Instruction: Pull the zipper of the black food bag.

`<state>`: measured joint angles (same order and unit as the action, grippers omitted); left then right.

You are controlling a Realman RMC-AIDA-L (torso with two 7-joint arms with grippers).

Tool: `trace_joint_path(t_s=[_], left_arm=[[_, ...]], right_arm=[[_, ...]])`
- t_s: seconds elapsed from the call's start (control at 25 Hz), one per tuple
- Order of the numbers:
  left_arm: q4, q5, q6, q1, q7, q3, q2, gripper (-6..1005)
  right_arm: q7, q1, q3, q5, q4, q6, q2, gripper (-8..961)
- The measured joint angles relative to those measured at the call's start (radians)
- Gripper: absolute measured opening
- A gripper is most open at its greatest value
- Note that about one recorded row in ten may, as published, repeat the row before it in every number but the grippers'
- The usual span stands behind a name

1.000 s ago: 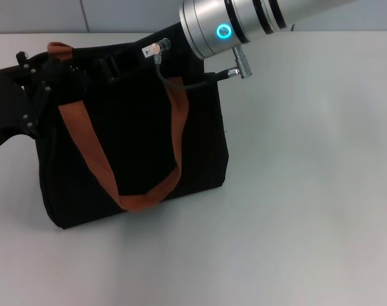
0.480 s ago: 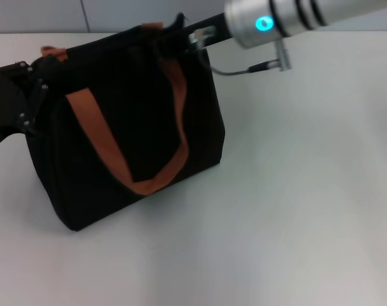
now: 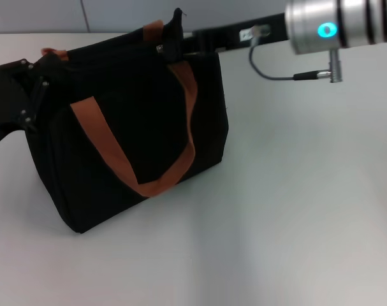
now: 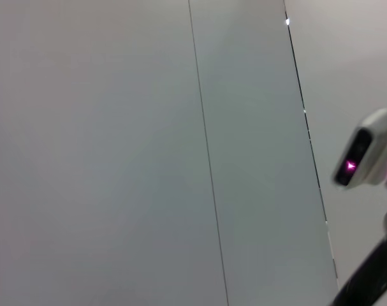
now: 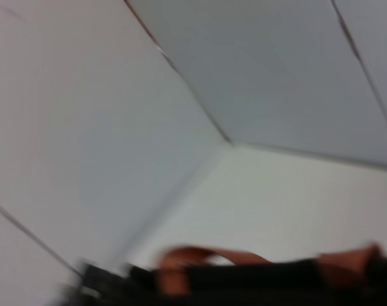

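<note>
Right tool [image 3: 180, 46] farther along boxy fabric bag [image 3: 116, 153].

Bag [image 3: 123, 127]: I see matt black cloth.
Straps [image 3: 104, 143]: brown-orange webbing.
Right arm [image 3: 346, 25]: brushed silver metal.
Table [image 3: 295, 210]: smooth, matt white.

The bag [image 3: 126, 140] stands on the table [image 3: 295, 210], toward 10 o'clock of the head view. The left gripper [image 3: 27, 95] sits against the bag's end at 9 o'clock. The right gripper [image 3: 180, 41] meets the bag's top edge at its 1 o'clock corner, its arm stretching away toward 3 o'clock. 1 strap [image 3: 148, 172] hangs down the bag's near side; the other strap [image 3: 53, 52] lies behind, at the top edge.
</note>
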<state>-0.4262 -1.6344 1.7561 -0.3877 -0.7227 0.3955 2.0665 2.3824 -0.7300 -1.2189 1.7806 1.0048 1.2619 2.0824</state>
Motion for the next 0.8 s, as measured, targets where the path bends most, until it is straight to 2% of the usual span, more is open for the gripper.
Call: trace_joint_path(t_s=[0.04,0.16,0.2,0.24,0.28,0.4,0.44,0.56,0.6,0.68,0.8], left_arm=[[0.000,0.000,0.000,0.000,0.000,0.000,0.000,65],[0.013,0.001,-0.007,0.000,-0.001,0.000,0.000,65],[0.013,0.001,-0.007,0.000,-0.001,0.000,0.000,66],[0.020,0.001,-0.017,0.000,-0.005,0.000,-0.002,66],[0.020,0.001,-0.017,0.000,-0.005,0.000,-0.002,66],[0.024,0.001,-0.028,0.005,-0.046,0.000,-0.002,67],[0.024,0.001,-0.027,0.006,-0.059,0.000,-0.002,67],[0.024,0.000,-0.026,0.007,-0.104,0.002,-0.002,67],[0.024,0.000,-0.026,0.007,-0.104,0.002,-0.002,68],[0.024,-0.001,-0.028,0.012,-0.122,0.002,-0.004,68],[0.024,-0.002,-0.022,0.016,-0.161,0.002,-0.010,69]], right_arm=[[0.000,0.000,0.000,0.000,0.000,0.000,0.000,49],[-0.216,0.071,0.090,-0.217,-0.050,0.113,-0.003,101],[-0.216,0.071,0.090,-0.217,-0.050,0.113,-0.003,119],[-0.413,0.111,0.166,-0.348,-0.121,0.237,-0.005,136],[-0.413,0.111,0.166,-0.348,-0.121,0.237,-0.005,153],[-0.681,0.151,0.263,-0.447,-0.259,0.442,-0.021,205],[-0.830,0.170,0.283,-0.442,-0.342,0.556,-0.044,223],[-1.057,0.205,0.279,-0.366,-0.434,0.669,-0.069,311],[-1.057,0.205,0.279,-0.366,-0.434,0.669,-0.069,347],[-1.225,0.254,0.282,-0.218,-0.450,0.682,-0.064,418],[-1.286,0.275,0.288,-0.132,-0.450,0.665,-0.053,541]])
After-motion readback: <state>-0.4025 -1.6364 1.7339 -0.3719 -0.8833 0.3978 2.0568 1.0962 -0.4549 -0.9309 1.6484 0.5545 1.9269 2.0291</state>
